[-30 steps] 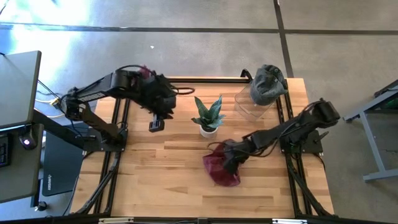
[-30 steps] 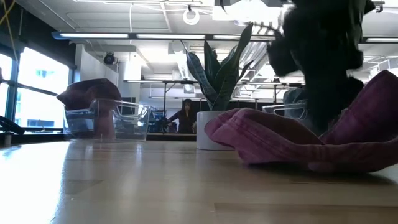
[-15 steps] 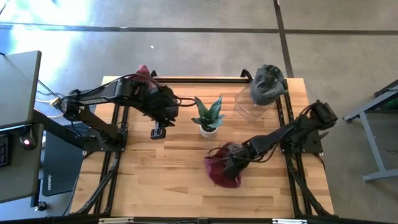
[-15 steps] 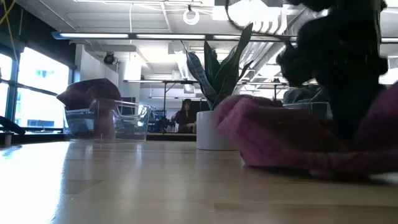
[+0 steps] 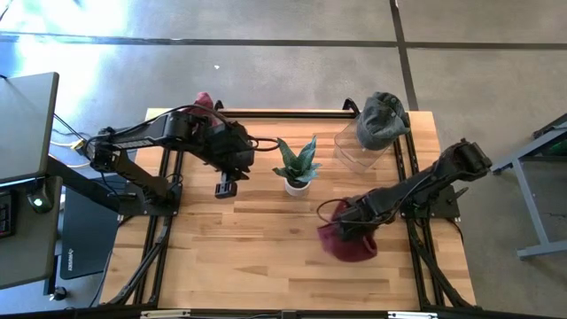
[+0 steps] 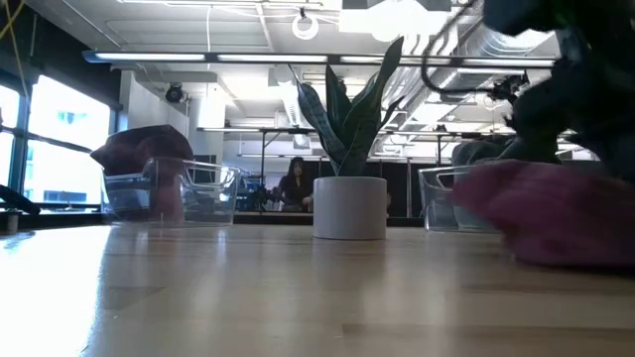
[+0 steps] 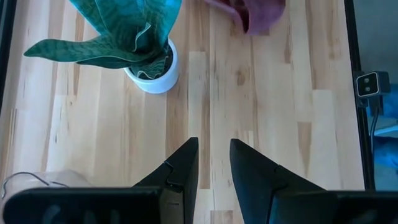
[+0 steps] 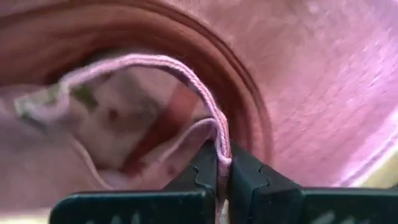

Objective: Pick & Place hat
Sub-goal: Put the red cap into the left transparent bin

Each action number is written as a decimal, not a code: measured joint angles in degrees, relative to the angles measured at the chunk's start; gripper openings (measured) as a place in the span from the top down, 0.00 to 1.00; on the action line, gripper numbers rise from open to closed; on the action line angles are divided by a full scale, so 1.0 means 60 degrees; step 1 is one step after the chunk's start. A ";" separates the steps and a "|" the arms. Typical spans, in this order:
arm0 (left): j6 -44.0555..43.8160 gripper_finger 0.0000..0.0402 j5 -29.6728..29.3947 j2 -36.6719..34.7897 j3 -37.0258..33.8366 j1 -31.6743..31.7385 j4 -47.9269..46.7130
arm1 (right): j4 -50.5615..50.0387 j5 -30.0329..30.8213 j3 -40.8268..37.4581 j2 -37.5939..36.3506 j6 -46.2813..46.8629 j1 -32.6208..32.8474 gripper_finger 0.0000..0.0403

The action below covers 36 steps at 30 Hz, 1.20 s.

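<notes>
The maroon hat [image 5: 347, 239] lies crumpled on the wooden table, right of centre; it also shows in the low view [image 6: 556, 223]. My right gripper [image 5: 341, 220] reaches in from the table's right side and is shut on the hat's edge. My left gripper [image 5: 226, 183] hovers over the table's left half, left of the potted plant [image 5: 297, 164]. Its fingers [image 7: 214, 152] stand a little apart with nothing between them. My right gripper pinches a thin stitched edge of the maroon hat [image 8: 219, 140] between its two fingertips, one thin layer standing up between them. The fingers slant down from the table's right side. The hat's body bunches below and beyond the fingers, with its lower part [image 6: 566, 256] on the table.
A clear bin [image 5: 363, 146] at the far right carries a grey-green hat [image 5: 382, 120]. Another maroon hat [image 5: 205, 100] sits at the far left, on a clear bin in the low view [image 6: 169, 188]. A person shows in the room behind [image 6: 295, 183].
My right gripper has drawn back toward the table's right edge, and the maroon hat has slid with it along the table, bunching into a smaller heap. My left arm has shifted a little toward the table's middle and then kept still.
</notes>
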 joint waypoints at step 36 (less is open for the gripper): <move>0.0082 0.78 0.0000 0.0011 0.0004 0.0000 0.0118 | 0.2672 -0.0390 -0.0213 0.0407 -0.1657 0.0171 0.95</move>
